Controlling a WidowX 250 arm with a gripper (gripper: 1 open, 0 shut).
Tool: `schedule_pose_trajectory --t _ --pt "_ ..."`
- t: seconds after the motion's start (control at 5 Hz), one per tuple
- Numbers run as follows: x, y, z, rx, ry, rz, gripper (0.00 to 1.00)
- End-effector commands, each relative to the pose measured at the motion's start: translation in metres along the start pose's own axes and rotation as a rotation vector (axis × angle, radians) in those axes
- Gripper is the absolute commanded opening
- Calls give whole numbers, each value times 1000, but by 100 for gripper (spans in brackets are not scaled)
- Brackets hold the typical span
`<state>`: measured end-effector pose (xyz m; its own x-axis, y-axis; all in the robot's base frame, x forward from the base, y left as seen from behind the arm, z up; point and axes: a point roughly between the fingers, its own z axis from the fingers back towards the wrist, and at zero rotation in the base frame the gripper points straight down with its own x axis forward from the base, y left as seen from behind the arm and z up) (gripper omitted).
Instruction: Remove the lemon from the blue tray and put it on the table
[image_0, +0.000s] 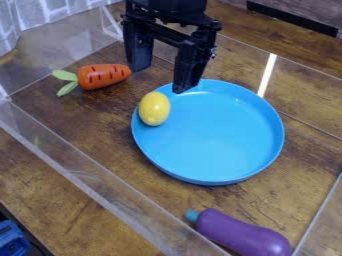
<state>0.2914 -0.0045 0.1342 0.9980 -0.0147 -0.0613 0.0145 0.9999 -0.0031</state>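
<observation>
Task not yet begun: the lemon (155, 108) lay inside the blue tray (227, 150), against its left rim. My hand (170, 75) hung just behind that rim, jaws wide, holding nothing. On the bench (80, 140): one lemon, one tray, one carrot (100, 75), one eggplant (243, 235).

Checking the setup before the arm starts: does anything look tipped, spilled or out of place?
Nothing stands out. The small yellow lemon sits at the left rim of the round blue plastic tray, and the black gripper hangs open.
</observation>
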Motion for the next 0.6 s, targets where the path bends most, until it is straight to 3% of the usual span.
schedule_pose_trajectory --t 0.0,0.4 --pt "2 0 -8 -3 9 -7 100" --pt "11 7 -39 -14 3 -22 100"
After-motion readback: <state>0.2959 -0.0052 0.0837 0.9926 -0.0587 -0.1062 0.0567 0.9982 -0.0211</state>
